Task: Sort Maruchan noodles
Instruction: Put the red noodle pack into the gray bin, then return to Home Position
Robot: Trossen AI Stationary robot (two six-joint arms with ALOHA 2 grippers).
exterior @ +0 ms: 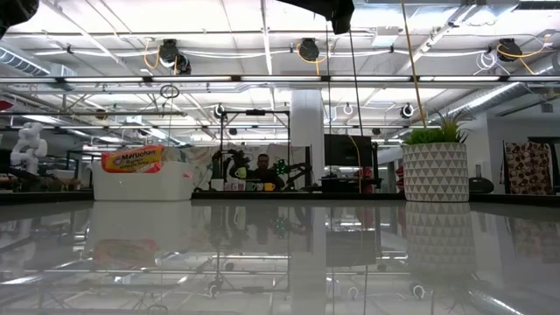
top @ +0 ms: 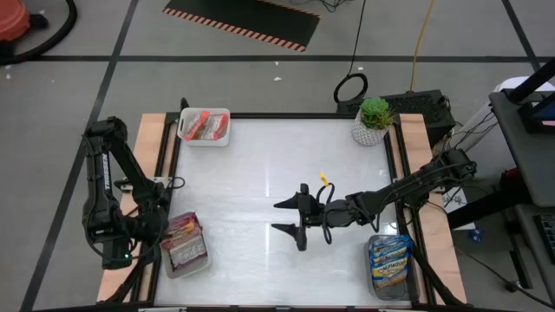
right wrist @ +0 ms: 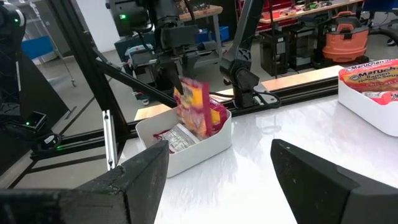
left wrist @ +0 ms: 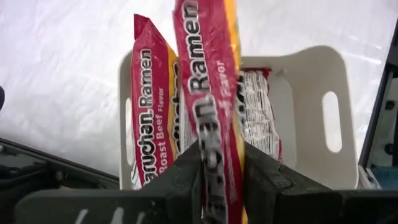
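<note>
The dark red Maruchan ramen packet (left wrist: 208,93) hangs on edge above the white bin (left wrist: 323,118) at the desk's (top: 260,173) near-left corner, pinched at its upper edge by the left claw (left wrist: 221,180). It looks light, crinkly and slick, the noodle block brittle, so a grip across the flat middle would suit it better than the seam. The left wrist view shows this pinch and the packets below. The high view shows the right claw (top: 290,217) spread wide and empty mid-desk.
</note>
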